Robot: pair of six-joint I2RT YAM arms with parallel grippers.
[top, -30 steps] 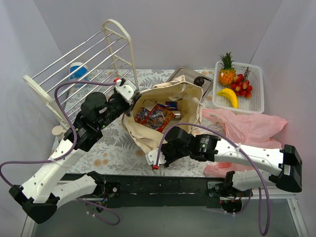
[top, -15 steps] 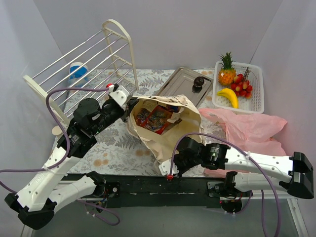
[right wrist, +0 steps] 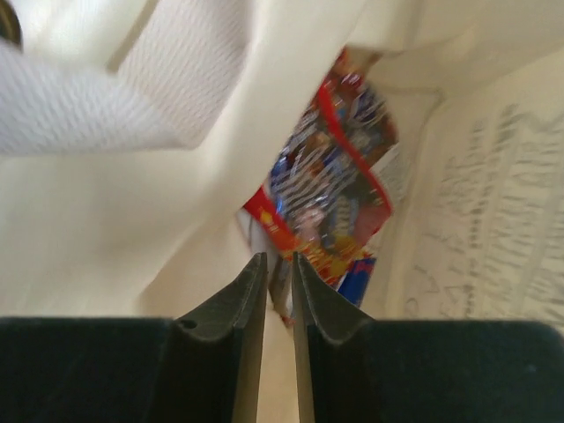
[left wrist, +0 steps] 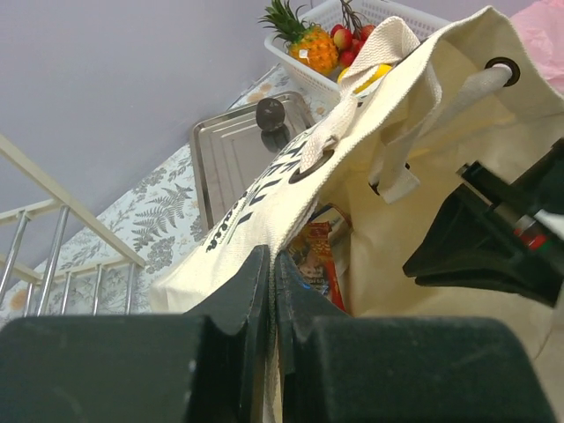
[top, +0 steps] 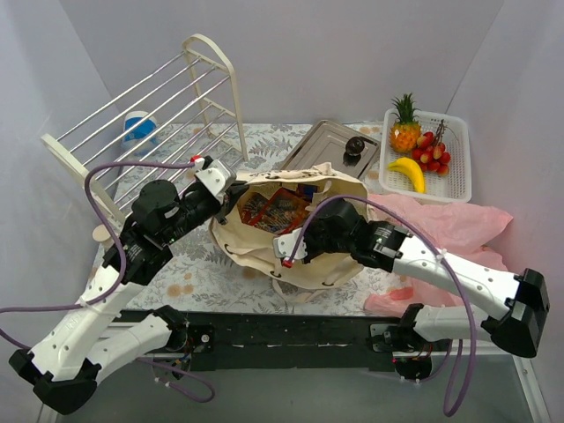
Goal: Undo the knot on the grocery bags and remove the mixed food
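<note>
Rim of canvas tote [top: 251, 251] clamped between the jaws of left gripper [top: 231, 189] at tote's 10 o'clock, propping the mouth open. Snack packets [top: 278, 210] lie inside, mid-tote. Right gripper [top: 289, 253] over middle of the mouth, jaws slightly apart, empty. Step: emptying tote. Next, likely: reach in, close on a packet.

Left gripper [left wrist: 271, 261] pinched tight on the rim of the canvas tote [left wrist: 423, 123], and the bag's mouth gapes. Red snack packets [left wrist: 317, 256] show inside. The right gripper [left wrist: 419, 262] pokes in from the right. Beyond lie a steel tray [left wrist: 225, 163] with a dark knob [left wrist: 270, 113] and a white basket [left wrist: 374, 11] holding a pineapple [left wrist: 310, 44].
</note>
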